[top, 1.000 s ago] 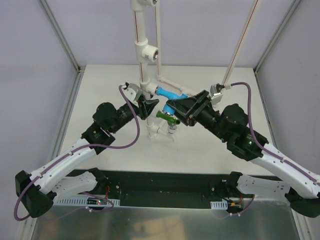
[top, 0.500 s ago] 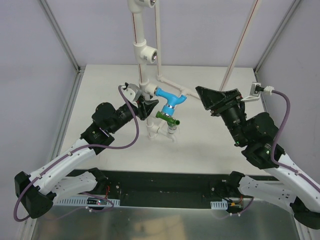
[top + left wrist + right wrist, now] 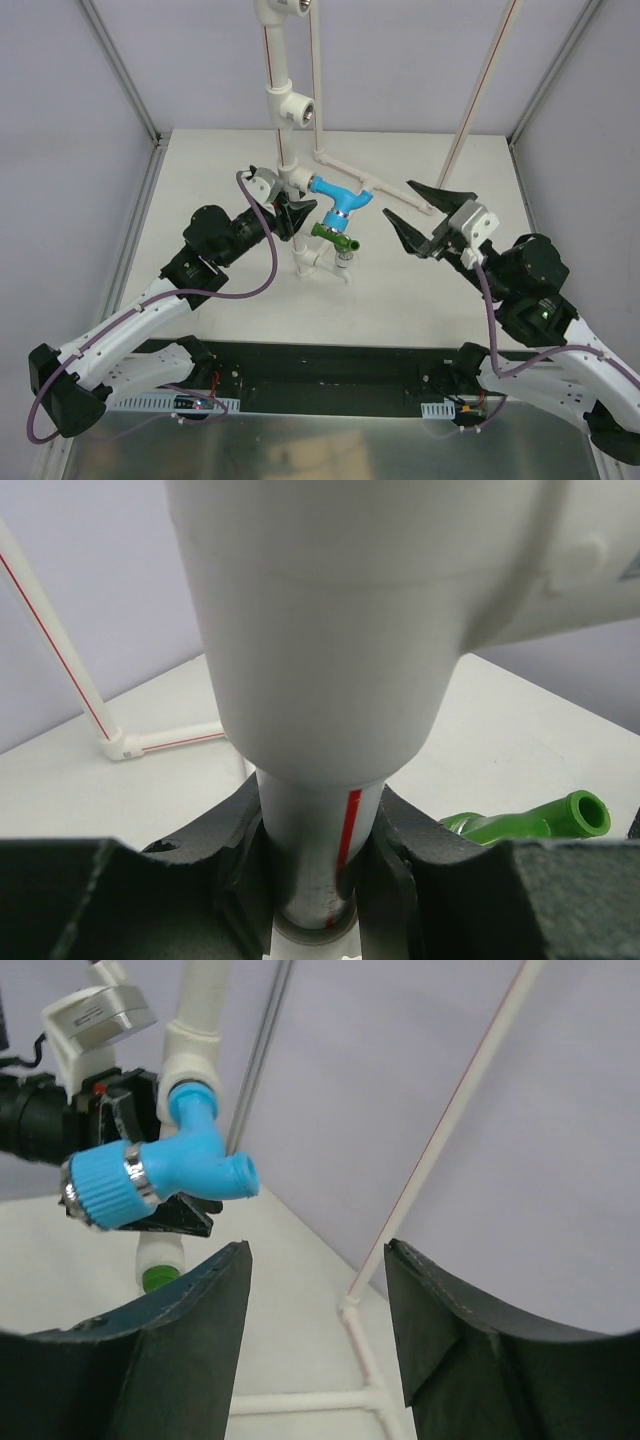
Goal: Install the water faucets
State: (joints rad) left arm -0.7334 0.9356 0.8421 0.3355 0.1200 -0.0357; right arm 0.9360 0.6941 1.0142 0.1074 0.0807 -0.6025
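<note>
The light blue faucet point(image 3: 336, 196) with its silver band sits in a white tee on the upright white pipe point(image 3: 287, 150), its spout pointing right. It also shows in the right wrist view point(image 3: 150, 1175). The dark green faucet point(image 3: 334, 236) sits just below it on a lower white fitting, and its spout shows in the left wrist view point(image 3: 535, 820). My left gripper point(image 3: 291, 214) is shut on the red-striped white pipe point(image 3: 315, 830) below the tee. My right gripper point(image 3: 398, 199) is open and empty, a short way right of the blue faucet; its open jaws show in the right wrist view point(image 3: 318, 1250).
A second white tee point(image 3: 296, 104) sits higher on the upright pipe. Thin white pipes point(image 3: 372, 182) lie on the table behind the faucets, and one slants up at the right point(image 3: 485, 85). Pale walls with metal corner posts close in the sides and back.
My right gripper has let go of the light blue faucet, opened and drawn back to the right. The faucet stays on the tee. My left gripper has not moved.
</note>
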